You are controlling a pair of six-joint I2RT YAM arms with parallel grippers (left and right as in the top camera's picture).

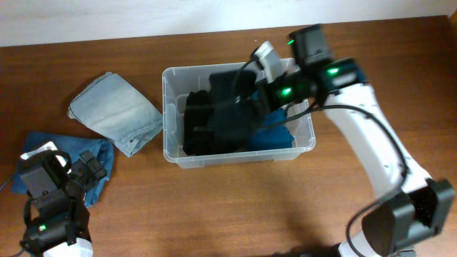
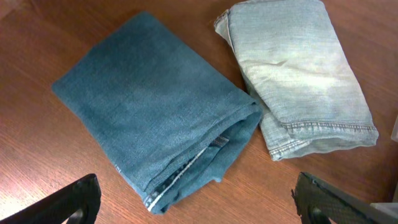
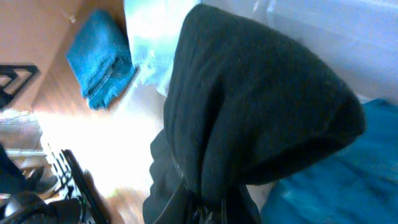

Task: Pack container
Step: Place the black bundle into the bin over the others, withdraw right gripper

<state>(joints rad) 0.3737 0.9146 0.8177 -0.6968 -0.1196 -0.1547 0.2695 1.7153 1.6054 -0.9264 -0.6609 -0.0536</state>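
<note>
The right claw (image 1: 246, 93) is pressed together on a bunch of black garment (image 1: 218, 118), which hangs from it down into the container (image 1: 168, 107); in the right wrist view the dark cloth fills the middle of the picture and hides the fingers themselves. The claw hangs over the container's middle, the garment's lower folds hanging free. To the right inside the container, beneath the arm, lies a bright blue cloth (image 1: 275, 135). The container stands on the brown bench (image 1: 235, 207), near the middle of the overhead view. Just left of the container, outside it, a folded pale denim piece (image 1: 114, 114) lies flat on the bench. Farther left of the container and nearer the front edge lies a folded darker blue denim piece (image 2: 149, 118), beside the pale one. The left claw (image 2: 196, 193) hovers above that darker piece, its fingers spread wide and holding nothing.
</note>
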